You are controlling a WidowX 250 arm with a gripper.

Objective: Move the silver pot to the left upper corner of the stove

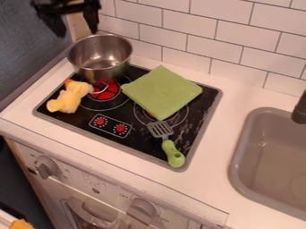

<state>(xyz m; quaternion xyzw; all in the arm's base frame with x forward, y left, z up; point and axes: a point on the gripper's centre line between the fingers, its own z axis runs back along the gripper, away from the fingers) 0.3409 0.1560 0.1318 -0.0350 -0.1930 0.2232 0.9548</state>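
Note:
The silver pot (100, 70) stands upright at the back left corner of the black stove (141, 145), its rim reaching past the stove's back edge in the view. It looks empty inside. My gripper (75, 33) hangs at the top left, above and to the left of the pot, with its two fingers spread apart and nothing held between them.
A yellow plush toy (70, 96) lies on the stove's left side, in front of the pot. A green cloth (162, 92) covers the back right burner area, and a green-handled spatula (172, 153) lies near the front right. The grey sink (272, 154) is at the right.

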